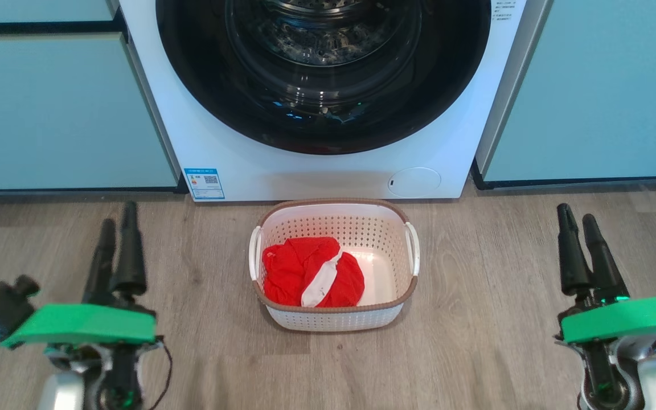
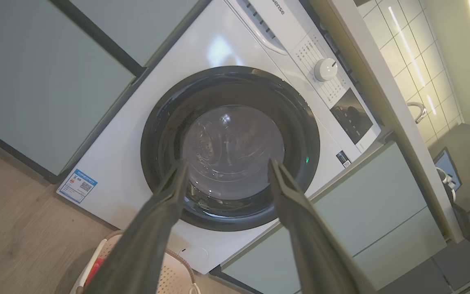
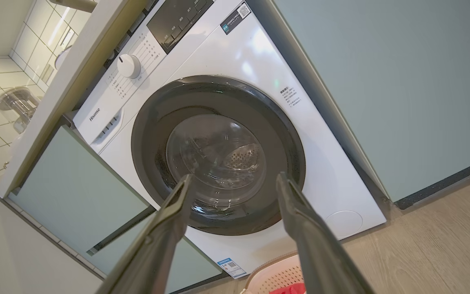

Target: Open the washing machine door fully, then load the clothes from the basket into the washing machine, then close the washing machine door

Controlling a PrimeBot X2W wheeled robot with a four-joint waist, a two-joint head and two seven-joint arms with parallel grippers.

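Note:
The white washing machine stands straight ahead, and its washing machine door, black-rimmed with a glass bowl, lies shut flat against the front. On the floor in front of it sits the white perforated basket, with the red and white clothes bunched in its left half. My left gripper hovers open over the floor left of the basket, holding nothing. My right gripper is open and likewise holds nothing, to the right of the basket. In the wrist views both grippers point at the door from a distance.
Pale teal cabinets flank the machine on both sides. Wooden floor spreads around the basket. A blue sticker and a round service flap mark the machine's lower front; its control knob is above the door.

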